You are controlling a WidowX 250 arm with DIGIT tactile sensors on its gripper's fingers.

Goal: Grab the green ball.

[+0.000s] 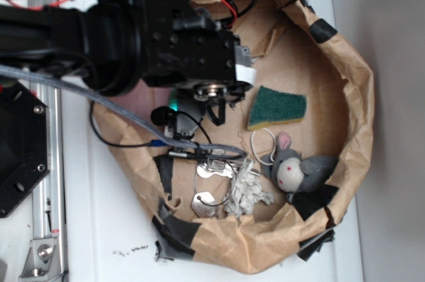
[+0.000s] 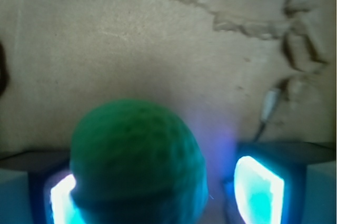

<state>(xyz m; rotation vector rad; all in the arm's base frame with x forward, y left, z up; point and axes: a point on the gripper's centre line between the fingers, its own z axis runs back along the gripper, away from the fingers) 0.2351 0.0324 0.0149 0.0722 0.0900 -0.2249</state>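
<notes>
Claw (image 2: pixel 166 192) spread apart, straddling the green ball (image 2: pixel 138 158) low over the paper basket (image 1: pixel 345 63), poised for clamping.

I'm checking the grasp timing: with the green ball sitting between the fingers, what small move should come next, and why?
Probably close the gripper. In the wrist view the green ball sits between the two glowing pads, against the left one, with a gap before the right, so the jaws look open and already straddling it.
</notes>
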